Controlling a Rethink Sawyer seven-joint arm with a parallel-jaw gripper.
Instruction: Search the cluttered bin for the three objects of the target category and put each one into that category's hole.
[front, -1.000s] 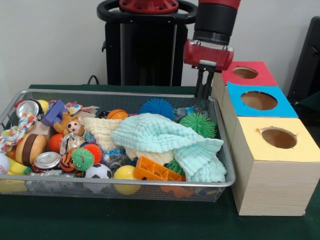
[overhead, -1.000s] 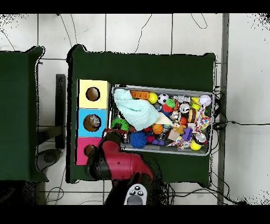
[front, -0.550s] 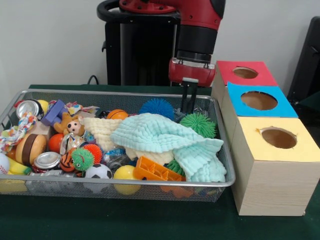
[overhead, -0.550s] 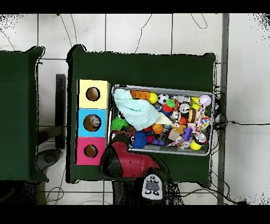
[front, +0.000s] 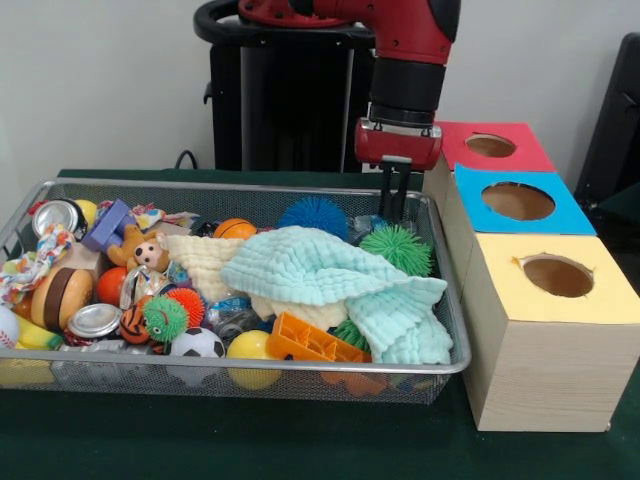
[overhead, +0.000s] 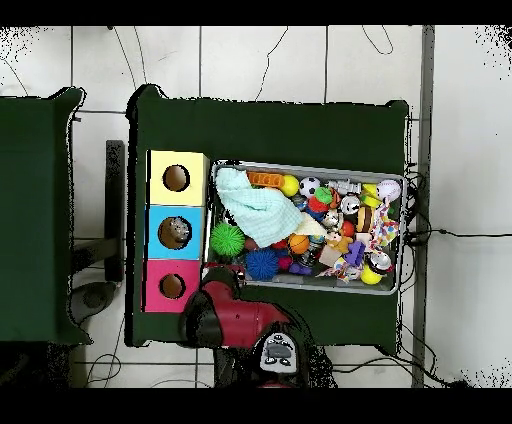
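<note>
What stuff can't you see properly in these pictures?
- Toys under the mint cloth: front view, the cloth covers them.
- The hand: in the overhead view the arm hides it.
- Inside the red box hole and yellow box hole: too dark in both views.

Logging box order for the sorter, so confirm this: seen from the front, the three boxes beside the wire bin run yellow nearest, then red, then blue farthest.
Not quite. The front view shows the yellow box nearest, then the blue box in the middle, and the red box farthest. Red and blue are swapped in your statement. They do stand beside the wire bin.
</note>
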